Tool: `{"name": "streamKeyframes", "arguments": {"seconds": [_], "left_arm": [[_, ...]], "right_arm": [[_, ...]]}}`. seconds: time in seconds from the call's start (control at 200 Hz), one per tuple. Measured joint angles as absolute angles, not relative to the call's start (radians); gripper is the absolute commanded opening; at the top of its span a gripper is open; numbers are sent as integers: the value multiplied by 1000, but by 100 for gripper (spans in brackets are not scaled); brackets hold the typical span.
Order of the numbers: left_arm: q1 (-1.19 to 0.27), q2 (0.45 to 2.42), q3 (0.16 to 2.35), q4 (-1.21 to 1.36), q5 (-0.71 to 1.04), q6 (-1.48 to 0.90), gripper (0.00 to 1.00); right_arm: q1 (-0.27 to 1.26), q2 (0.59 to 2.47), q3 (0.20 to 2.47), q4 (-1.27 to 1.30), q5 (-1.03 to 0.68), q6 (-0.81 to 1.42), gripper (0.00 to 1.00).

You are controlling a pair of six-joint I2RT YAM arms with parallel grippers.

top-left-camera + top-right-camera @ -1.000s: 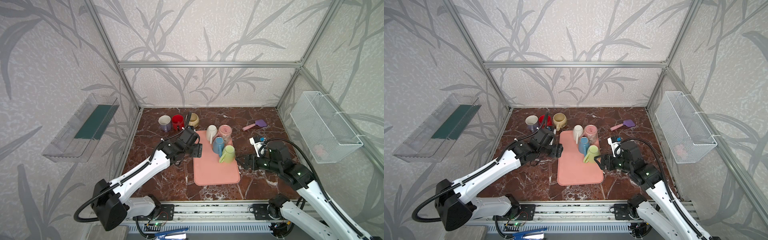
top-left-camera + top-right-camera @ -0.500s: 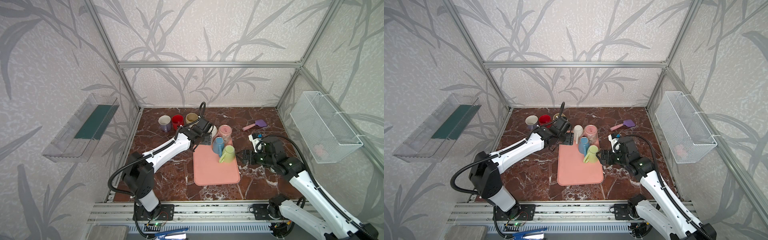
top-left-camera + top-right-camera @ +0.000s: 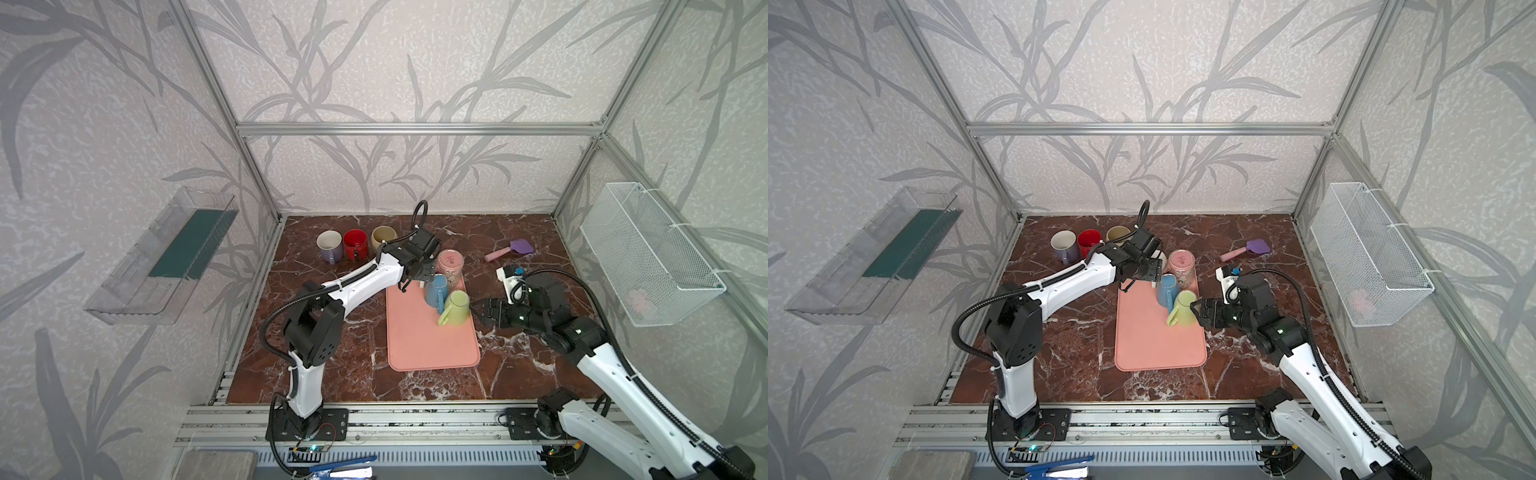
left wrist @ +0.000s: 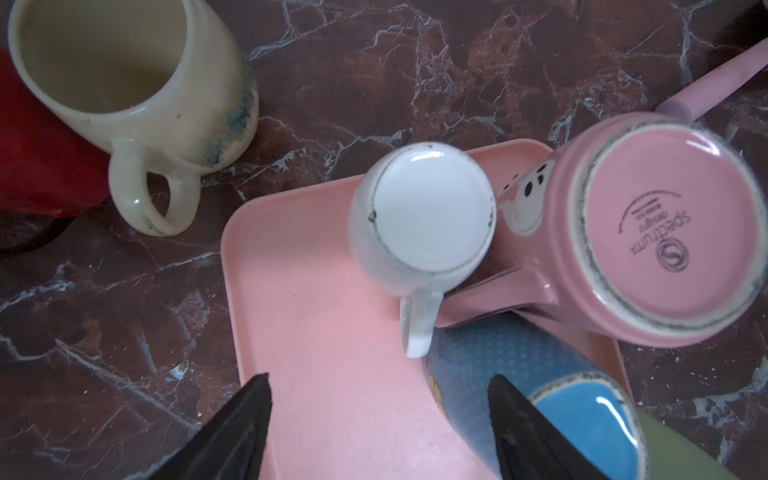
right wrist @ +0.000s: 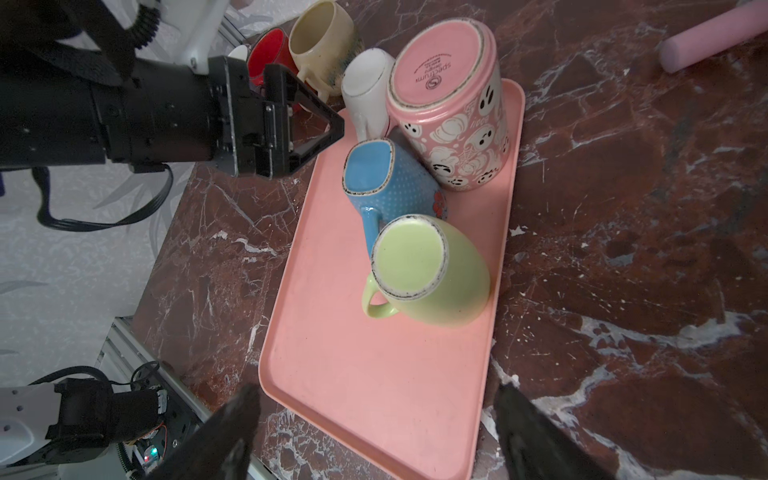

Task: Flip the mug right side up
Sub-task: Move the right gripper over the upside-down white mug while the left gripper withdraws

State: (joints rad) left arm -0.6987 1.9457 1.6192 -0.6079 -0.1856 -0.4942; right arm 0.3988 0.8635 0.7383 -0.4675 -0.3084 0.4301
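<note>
White mug (image 4: 422, 216) sits inverted, apparently untouched; left gripper (image 4: 378, 378) and right gripper (image 5: 377, 388) both gape.

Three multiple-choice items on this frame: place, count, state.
1. Where does the light green ceramic mug stand? A. on the flat pink plastic tray B. on the bare tabletop C. in the wire basket
2. How many mugs stand upside down on the tray? A. two B. four C. six
3. The left gripper is: A. shut on a mug B. shut, empty C. open, empty
Key: 1 A, the tray lies under it; 2 B, the white ceramic mug, pink patterned mug, blue dotted mug and green one show their bases; 3 C, its fingers stand apart with nothing between.
</note>
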Motion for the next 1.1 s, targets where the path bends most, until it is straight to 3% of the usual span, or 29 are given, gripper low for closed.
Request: {"name": "streamKeyframes", "arguments": {"seconds": [0.105, 0.365, 0.625, 0.865, 1.105], "left_arm": [[-699, 1966, 1646, -617, -194, -499, 78], [-693, 1906, 1576, -638, -216, -501, 79], [-652, 1547, 1282, -604, -198, -492, 82], [-625, 1268, 1165, -596, -156, -501, 83], [-487, 997, 1010, -656, -98, -498, 84]], "right_arm": [[399, 867, 739, -469, -307, 429, 76], [504, 976, 871, -548, -208, 383, 71], [605, 1203, 1134, -598, -84, 343, 64], [647, 1500, 1409, -664, -25, 319, 59], [669, 1781, 1641, -733, -2, 316, 50]]}}
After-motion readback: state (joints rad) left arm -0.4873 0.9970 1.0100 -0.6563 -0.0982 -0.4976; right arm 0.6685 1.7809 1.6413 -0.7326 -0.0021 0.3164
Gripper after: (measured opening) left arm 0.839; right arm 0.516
